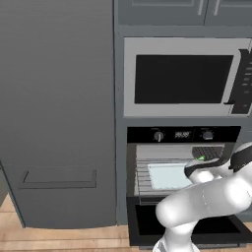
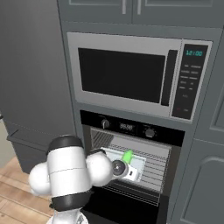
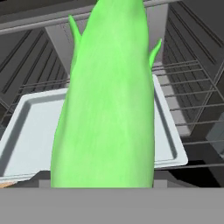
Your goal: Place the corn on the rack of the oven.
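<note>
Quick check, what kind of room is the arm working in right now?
Looks like a home kitchen: a silver-framed microwave is built in above a black wall oven with its door dropped open, set among grey cabinet fronts over wood flooring.

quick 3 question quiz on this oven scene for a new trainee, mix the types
1. True or false: the corn already lies flat on the rack.
2. What stands directly above the oven? A) microwave B) sink C) window
3. Fill in: a pale ___ sits on the rack below the corn.

Key
1. False: it is held in the gripper, up off the bars, inside the oven's mouth.
2. A
3. tray
</note>
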